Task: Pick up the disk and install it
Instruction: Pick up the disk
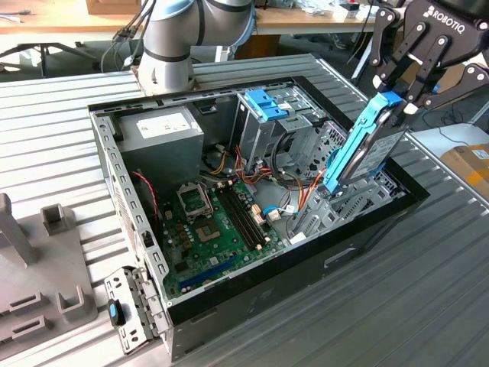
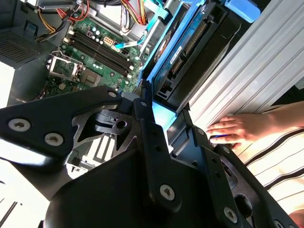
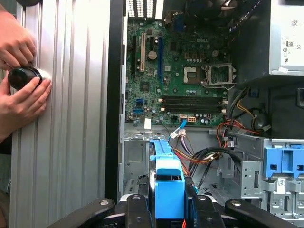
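Note:
The disk (image 1: 367, 149), a grey drive in a light-blue bracket, hangs tilted on edge over the open computer case (image 1: 252, 264), at the exterior view's right. Its lower end dips among the metal brackets and cables by the case's right wall. My gripper (image 1: 393, 107) is shut on the disk's upper end, one black finger on each side. In the first wrist view the blue bracket of the disk (image 3: 169, 183) stands between the fingers of the gripper (image 3: 168, 204). In the second wrist view the disk (image 2: 183, 47) stretches away from the gripper (image 2: 164, 121) toward the case.
Inside the case lie a green motherboard (image 1: 214, 229), a grey power-supply box (image 1: 164, 134) and a metal cage with blue tabs (image 1: 267, 107). A person's hands (image 3: 19, 90) rest on the ribbed table beside the case, around a small black round object (image 3: 23, 76). A grey fixture (image 1: 38, 283) stands at the exterior view's left.

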Controlling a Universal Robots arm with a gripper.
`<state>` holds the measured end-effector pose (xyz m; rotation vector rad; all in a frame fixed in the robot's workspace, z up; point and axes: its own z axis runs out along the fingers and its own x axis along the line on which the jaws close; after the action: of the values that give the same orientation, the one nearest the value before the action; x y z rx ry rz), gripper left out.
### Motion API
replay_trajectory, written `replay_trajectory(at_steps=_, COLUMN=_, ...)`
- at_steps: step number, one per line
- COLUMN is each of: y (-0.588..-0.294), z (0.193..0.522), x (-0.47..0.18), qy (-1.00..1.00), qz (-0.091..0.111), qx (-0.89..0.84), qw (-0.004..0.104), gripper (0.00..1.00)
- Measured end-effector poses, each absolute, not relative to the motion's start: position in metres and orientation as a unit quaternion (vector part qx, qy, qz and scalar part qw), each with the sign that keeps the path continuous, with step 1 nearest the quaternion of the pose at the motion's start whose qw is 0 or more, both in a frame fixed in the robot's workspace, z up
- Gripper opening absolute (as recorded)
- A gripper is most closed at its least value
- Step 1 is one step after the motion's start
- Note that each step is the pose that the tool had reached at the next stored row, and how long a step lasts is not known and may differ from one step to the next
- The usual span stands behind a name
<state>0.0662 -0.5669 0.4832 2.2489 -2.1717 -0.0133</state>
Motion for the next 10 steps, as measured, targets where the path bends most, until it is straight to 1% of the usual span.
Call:
replay_trajectory(at_steps=3, y=-0.567, z=0.483, x=0.070, qy=-0.695, qz=-0.004, qx=0.719, qw=0.008, gripper=0.36)
replay_trajectory(at_steps=7, y=-0.567, z=0.469, x=0.071, qy=-0.695, qz=-0.004, qx=0.719, qw=0.008, gripper=0.36)
replay_trajectory(at_steps=10, y=-0.567, z=0.466, x=0.071, qy=-0.695, qz=-0.004, qx=0.719, qw=0.008, gripper=0.36)
